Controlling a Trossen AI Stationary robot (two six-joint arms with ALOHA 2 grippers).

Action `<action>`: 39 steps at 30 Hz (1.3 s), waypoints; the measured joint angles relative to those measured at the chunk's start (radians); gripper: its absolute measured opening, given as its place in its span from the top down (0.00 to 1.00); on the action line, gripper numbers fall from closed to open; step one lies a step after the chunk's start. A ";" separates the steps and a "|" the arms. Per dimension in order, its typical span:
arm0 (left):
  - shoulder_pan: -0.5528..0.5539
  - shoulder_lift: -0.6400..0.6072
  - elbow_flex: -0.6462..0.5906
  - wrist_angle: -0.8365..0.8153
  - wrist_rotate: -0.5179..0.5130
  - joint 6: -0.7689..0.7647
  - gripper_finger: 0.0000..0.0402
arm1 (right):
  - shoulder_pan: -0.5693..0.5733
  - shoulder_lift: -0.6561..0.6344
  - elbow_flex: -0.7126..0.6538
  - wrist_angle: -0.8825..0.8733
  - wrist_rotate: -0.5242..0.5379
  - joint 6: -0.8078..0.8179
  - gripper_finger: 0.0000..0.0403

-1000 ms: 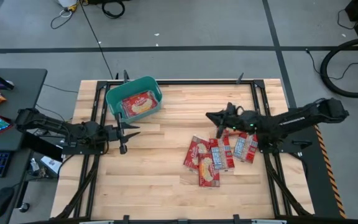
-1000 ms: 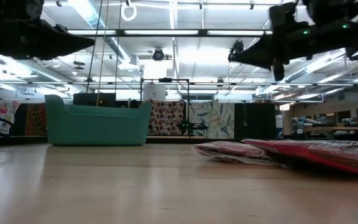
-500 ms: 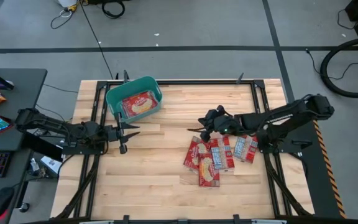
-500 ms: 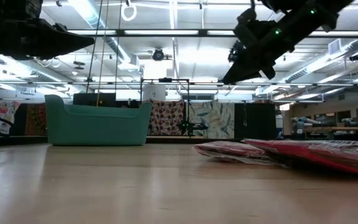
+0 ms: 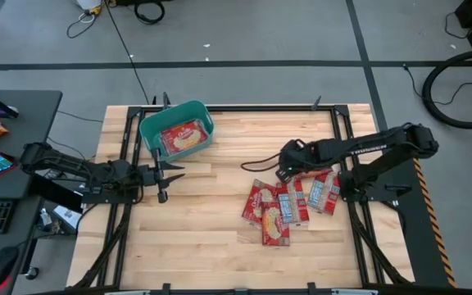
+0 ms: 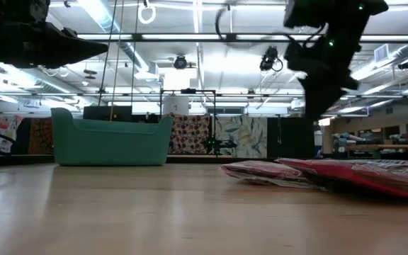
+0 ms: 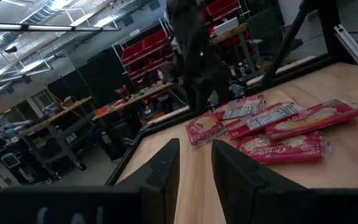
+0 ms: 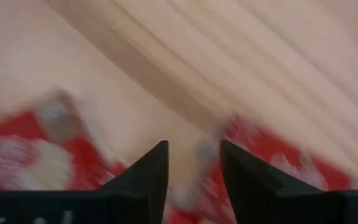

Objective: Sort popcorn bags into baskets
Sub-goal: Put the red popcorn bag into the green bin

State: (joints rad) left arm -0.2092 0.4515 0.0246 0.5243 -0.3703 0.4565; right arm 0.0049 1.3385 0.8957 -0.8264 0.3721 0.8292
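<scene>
The right gripper (image 5: 283, 170) hangs over the bags (image 5: 289, 202), jaws narrowly apart and empty. The left gripper (image 5: 168, 174) waits at 6 o'clock of the tub (image 5: 147, 129), jaws narrowly apart.

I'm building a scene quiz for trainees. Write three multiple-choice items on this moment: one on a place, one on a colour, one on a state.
1. Where does the right claw hang?
A. over the tub
B. above the pile's top left edge
C. off the table

2. What colour is the rounded plastic tub?
A. teal
B. yellow
C. black

3. How do the right claw's fingers stand?
A. shut on a packet
B. open, holding nothing
C. out of view

Key: 1 B, the high view shows it at the edge of the flat red popcorn packets on the wooden table. 2 A, its walls are teal in the high and low views. 3 B, the right wrist view shows a gap between them. The left claw waits below the tub.
</scene>
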 joint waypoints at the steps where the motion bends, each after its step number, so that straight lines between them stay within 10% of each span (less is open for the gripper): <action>1: 0.000 0.000 0.000 0.001 0.000 0.000 0.76 | -0.005 0.002 0.001 -0.048 -0.012 0.037 0.61; 6: 0.000 0.000 0.000 0.002 0.000 0.000 0.76 | -0.021 0.030 0.001 -0.200 -0.059 0.106 0.57; 11: 0.000 0.000 0.000 -0.004 -0.003 -0.004 0.76 | 0.014 0.123 0.001 -0.234 -0.144 -0.168 0.57; 22: 0.000 0.000 0.000 -0.006 -0.003 -0.020 0.76 | 0.112 0.341 0.000 -0.385 -0.063 -0.303 0.57; 39: 0.000 0.000 0.000 -0.012 -0.003 -0.026 0.76 | 0.083 0.308 -0.149 -0.201 -0.025 -0.346 0.57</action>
State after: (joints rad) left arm -0.2096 0.4515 0.0250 0.5125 -0.3737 0.4305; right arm 0.0881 1.6467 0.7468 -1.0270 0.3474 0.4834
